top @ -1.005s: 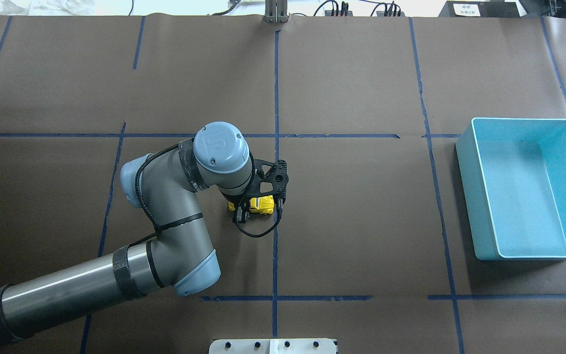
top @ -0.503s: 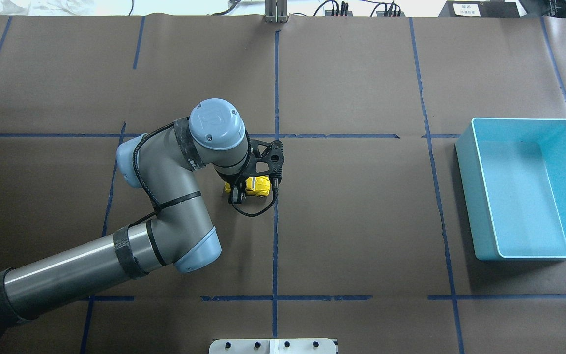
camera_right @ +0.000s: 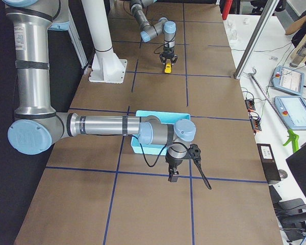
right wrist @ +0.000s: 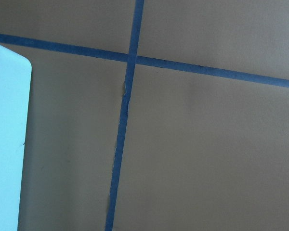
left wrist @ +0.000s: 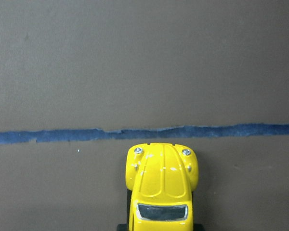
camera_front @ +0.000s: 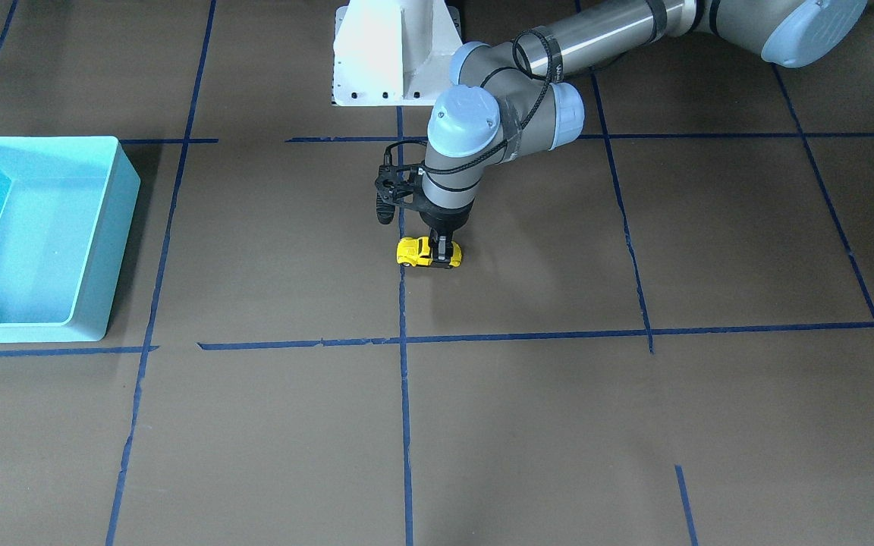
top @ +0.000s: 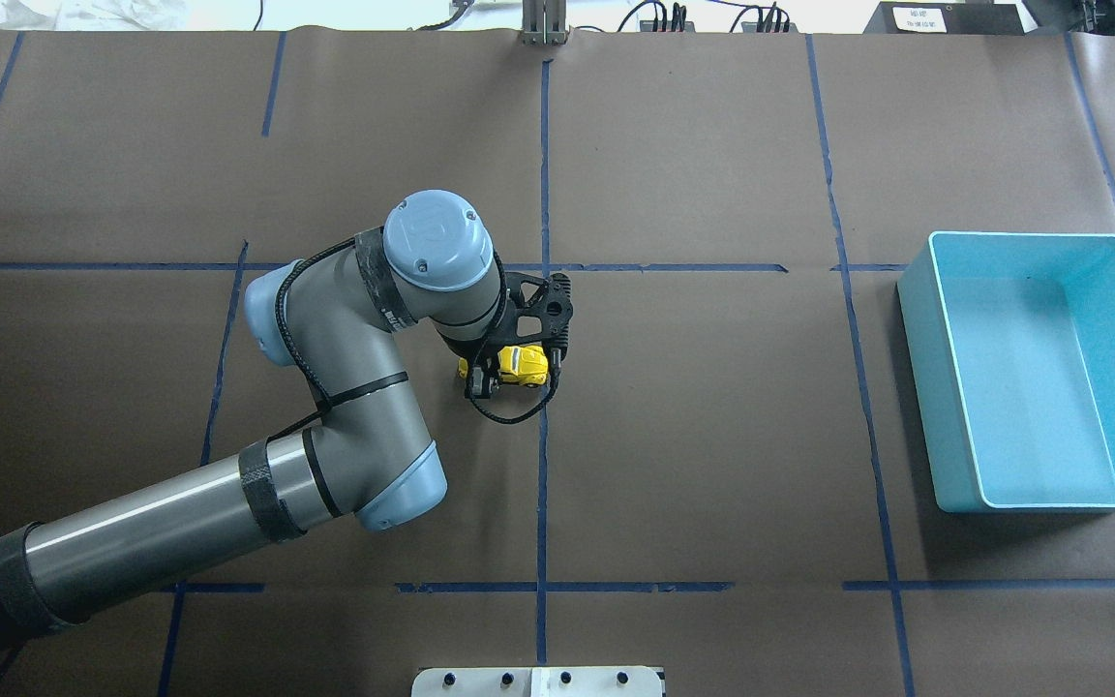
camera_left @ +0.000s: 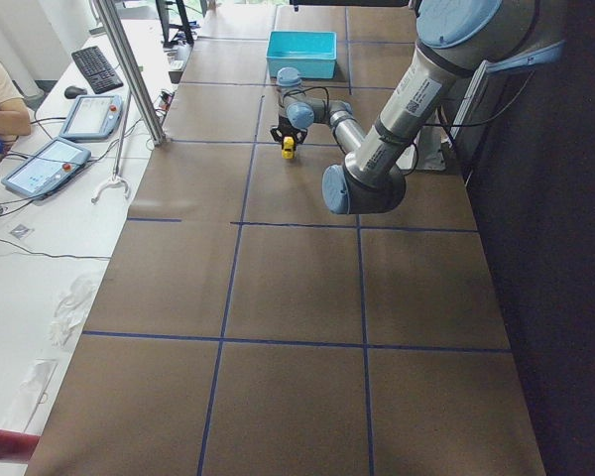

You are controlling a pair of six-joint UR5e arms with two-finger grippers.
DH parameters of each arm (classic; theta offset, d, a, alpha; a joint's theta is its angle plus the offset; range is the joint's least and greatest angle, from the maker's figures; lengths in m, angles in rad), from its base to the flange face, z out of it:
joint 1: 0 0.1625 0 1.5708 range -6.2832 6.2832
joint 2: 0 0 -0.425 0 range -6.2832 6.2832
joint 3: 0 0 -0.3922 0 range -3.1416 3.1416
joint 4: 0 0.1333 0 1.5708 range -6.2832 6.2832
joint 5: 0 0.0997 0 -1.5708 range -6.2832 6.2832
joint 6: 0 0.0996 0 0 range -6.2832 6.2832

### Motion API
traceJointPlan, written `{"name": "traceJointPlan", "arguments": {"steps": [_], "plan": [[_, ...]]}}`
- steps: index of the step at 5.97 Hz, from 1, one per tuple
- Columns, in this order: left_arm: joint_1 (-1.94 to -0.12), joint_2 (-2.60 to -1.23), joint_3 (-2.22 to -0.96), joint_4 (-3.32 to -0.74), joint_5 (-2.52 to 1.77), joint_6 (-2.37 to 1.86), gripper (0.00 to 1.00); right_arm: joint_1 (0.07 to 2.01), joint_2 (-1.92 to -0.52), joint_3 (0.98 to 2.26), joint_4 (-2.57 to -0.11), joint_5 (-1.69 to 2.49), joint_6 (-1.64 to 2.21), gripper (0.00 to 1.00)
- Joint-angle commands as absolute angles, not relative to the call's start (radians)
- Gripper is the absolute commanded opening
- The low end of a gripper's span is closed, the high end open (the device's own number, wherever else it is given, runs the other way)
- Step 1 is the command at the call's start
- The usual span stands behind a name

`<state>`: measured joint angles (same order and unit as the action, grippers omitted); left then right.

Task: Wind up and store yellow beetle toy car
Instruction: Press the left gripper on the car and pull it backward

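Note:
The yellow beetle toy car [top: 522, 365] rests on the brown paper near the table's middle, just left of the centre blue tape line. It also shows in the front view [camera_front: 413, 251] and in the left wrist view [left wrist: 161, 185], nose toward the tape line. My left gripper [top: 496, 374] points straight down and is shut on the car's rear half [camera_front: 441, 255]. My right gripper [camera_right: 172, 176] shows only in the exterior right view, well above the paper beside the turquoise bin [camera_right: 143, 146]. I cannot tell whether it is open or shut.
The turquoise bin [top: 918, 319] stands at the table's right side, with nothing in it [camera_front: 124, 220]. Its pale edge shows in the right wrist view [right wrist: 7, 144]. Blue tape lines [top: 542, 484] cross the paper. The robot's white base plate [top: 538, 681] is at the near edge.
My left gripper has moved the car along the table away from the robot's base, then a little to the right. It has kept hold of the car throughout.

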<state>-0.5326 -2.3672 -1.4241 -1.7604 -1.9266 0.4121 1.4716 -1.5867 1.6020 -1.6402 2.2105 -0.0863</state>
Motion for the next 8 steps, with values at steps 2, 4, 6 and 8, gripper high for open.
{"name": "traceJointPlan", "arguments": {"steps": [2,4,6,8], "plan": [[-0.548,-2.358,-1.443,-1.767,-1.934,0.414,0.41,1.468,-1.586,1.6,-1.64,2.21,-0.086,1.0],[-0.531,-2.367,-1.457,-1.75,-1.928,0.402,0.41,1.468,-1.586,1.601,-1.64,2.21,-0.087,1.0],[-0.522,-2.361,-1.45,-1.74,-1.922,0.405,0.41,1.468,-1.586,1.601,-1.64,2.212,-0.087,1.0],[-0.505,-2.361,-1.447,-1.712,-1.875,0.408,0.41,1.468,-1.586,1.605,-1.64,2.214,-0.089,1.0]]}}
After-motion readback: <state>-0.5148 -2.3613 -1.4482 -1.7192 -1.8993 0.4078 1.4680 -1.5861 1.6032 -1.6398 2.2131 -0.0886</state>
